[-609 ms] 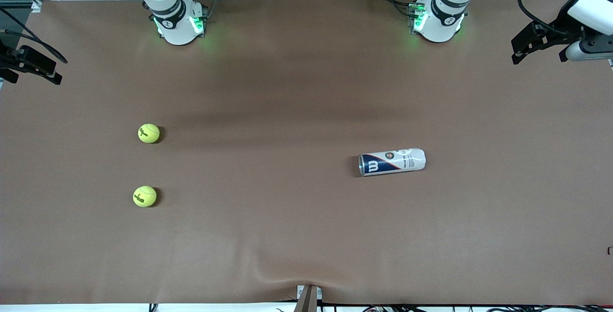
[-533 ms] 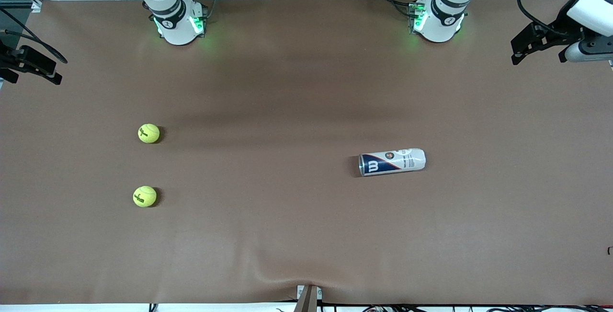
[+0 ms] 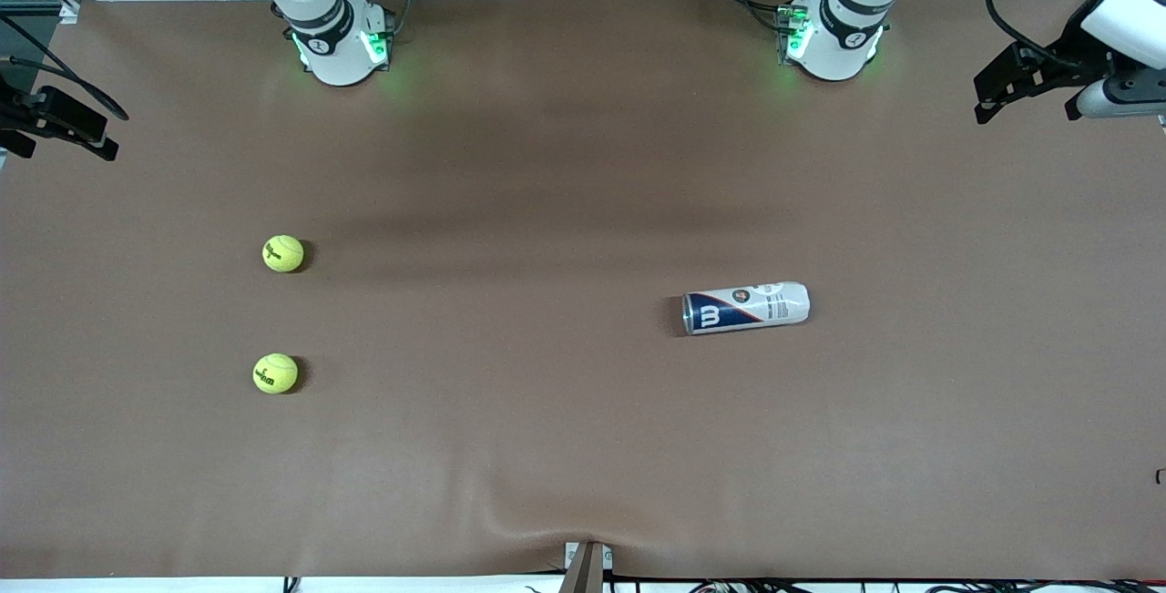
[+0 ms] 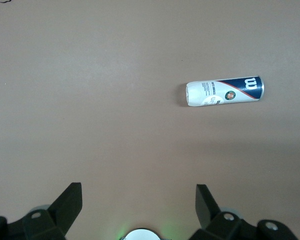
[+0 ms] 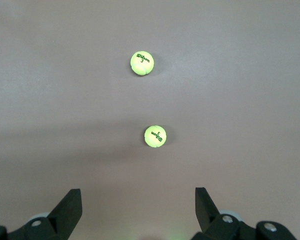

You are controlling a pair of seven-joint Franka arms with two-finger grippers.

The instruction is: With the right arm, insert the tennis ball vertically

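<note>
- Two arms, both parked up high with nothing in them: left gripper [image 4: 138, 210] hung over the table's left-arm end with its jaws spread wide, right gripper [image 5: 138, 212] same deal over the right-arm end.
- One ball can [image 3: 746, 307], lying on its side toward the left arm's end. Probably light, slick and rolls easy; I'd grab it mid-body.
- Two tennis balls toward the right arm's end, one [image 3: 275, 373] nearer the front camera than the other [image 3: 283, 253]. Fuzzy, light, squishy, so pinch across the middle.
</note>
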